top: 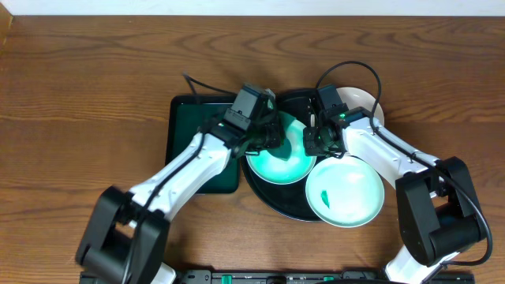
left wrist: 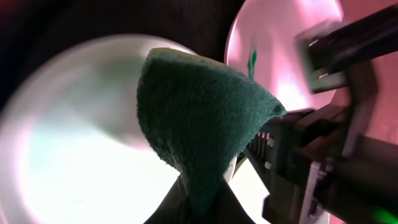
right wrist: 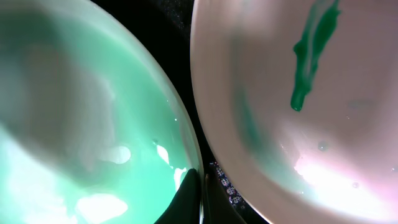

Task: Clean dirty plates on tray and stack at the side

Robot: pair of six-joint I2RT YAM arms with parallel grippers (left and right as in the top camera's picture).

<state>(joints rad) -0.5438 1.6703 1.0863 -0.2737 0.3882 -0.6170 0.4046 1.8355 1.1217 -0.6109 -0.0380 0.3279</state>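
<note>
My left gripper [top: 270, 142] squeezes the green sponge [left wrist: 199, 124] with the mint plate [top: 280, 166] right under it on the black tray [top: 278, 210], my right gripper [top: 314, 140] is shut tight at that plate's rim, and a hard rub could slip the plate into the smeared plate [top: 345, 193] beside it.

wooden table [top: 95, 79] bears black tray [top: 278, 203] beside green tray [top: 185, 126].
</note>
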